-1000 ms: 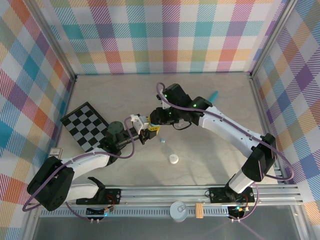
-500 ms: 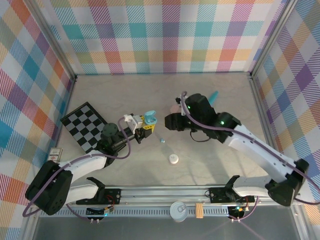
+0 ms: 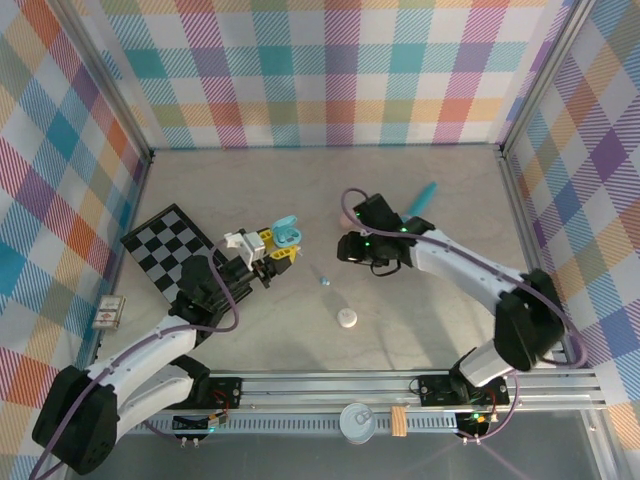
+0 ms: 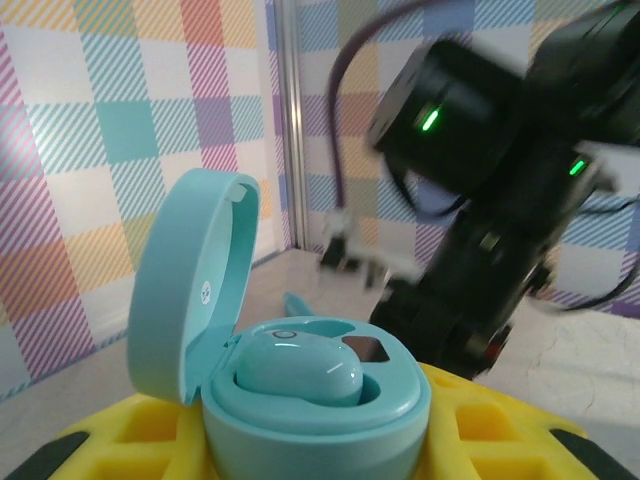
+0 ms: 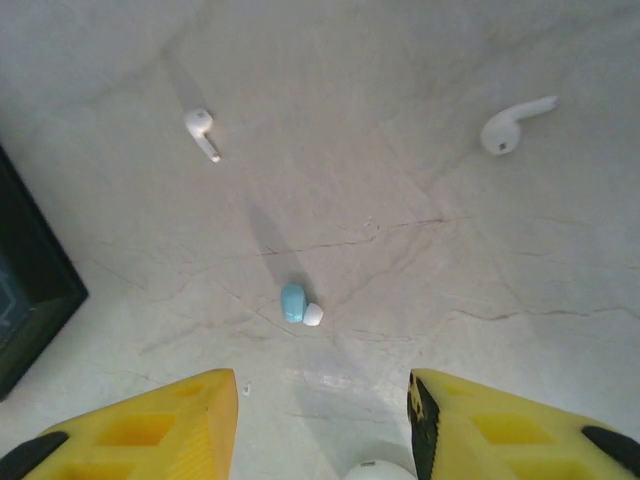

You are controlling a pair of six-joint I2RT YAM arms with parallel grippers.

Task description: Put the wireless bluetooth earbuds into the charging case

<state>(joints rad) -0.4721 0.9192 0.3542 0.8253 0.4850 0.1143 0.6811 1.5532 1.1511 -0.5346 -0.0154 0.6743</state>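
Note:
My left gripper (image 4: pixel 315 435) is shut on a teal charging case (image 4: pixel 310 410), yellow fingers (image 4: pixel 130 445) on either side of it. The lid stands open and one teal earbud (image 4: pixel 298 370) sits in a well. From above, the case (image 3: pixel 288 232) is held above the table left of centre by the left gripper (image 3: pixel 270 250). My right gripper (image 5: pixel 325 395) hangs open and empty over the table, to the right of the case in the top view (image 3: pixel 345 248). Below it lies a loose blue earbud (image 5: pixel 293 302) with a white tip, also seen from above (image 3: pixel 325 281). Two white stemmed earbuds (image 5: pixel 200 130) (image 5: pixel 515 122) lie farther off.
A white round case (image 3: pixel 347 319) rests on the table near the front, and its top shows between my right fingers (image 5: pixel 375 470). A checkered board (image 3: pixel 170 250) lies at the left. A teal stick (image 3: pixel 425 195) lies at the back right.
My right gripper has drawn back from the case to the right, opened, and now hangs over the table. The left gripper has shifted slightly left and back, still holding the open case.

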